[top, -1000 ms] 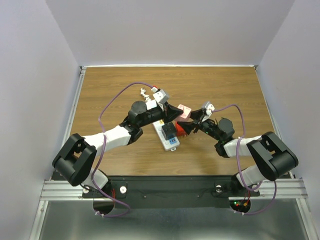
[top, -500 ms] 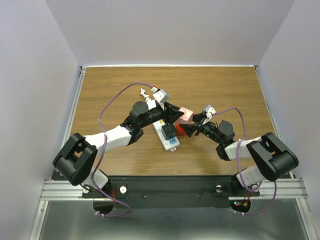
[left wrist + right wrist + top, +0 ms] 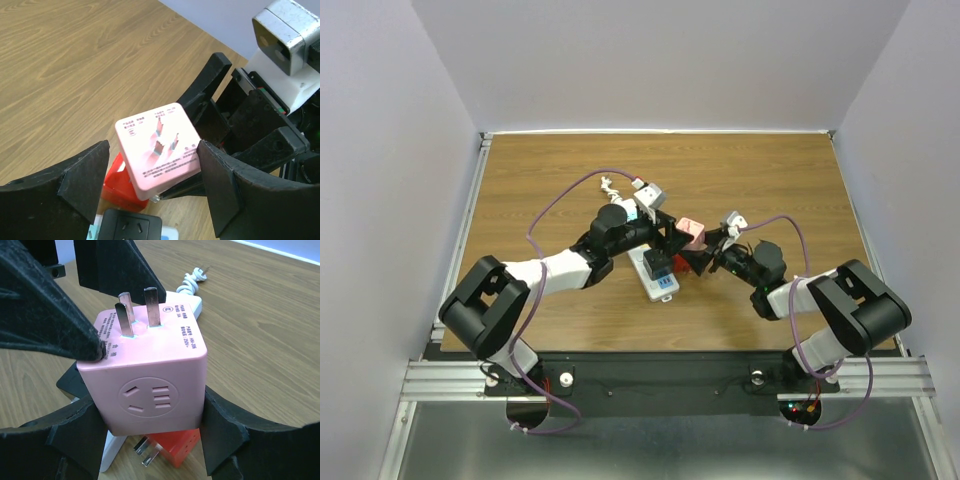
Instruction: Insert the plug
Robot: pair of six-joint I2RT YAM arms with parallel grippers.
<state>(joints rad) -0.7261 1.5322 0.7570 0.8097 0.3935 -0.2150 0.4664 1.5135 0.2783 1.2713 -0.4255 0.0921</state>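
Right jaws clamp the pink plug (image 3: pixel 150 380); left jaws gape around it. I fear a mistimed handover drops it onto the worktop (image 3: pixel 770 180).

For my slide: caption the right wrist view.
Right gripper clamps the pink adapter, prongs up, above a red adapter.

pink plug (image 3: pixel 150 375), red adapter (image 3: pixel 167 450), white power strip (image 3: pixel 187 300), brown wood-grain table (image 3: pixel 770 180), purple cables (image 3: pixel 555 195)
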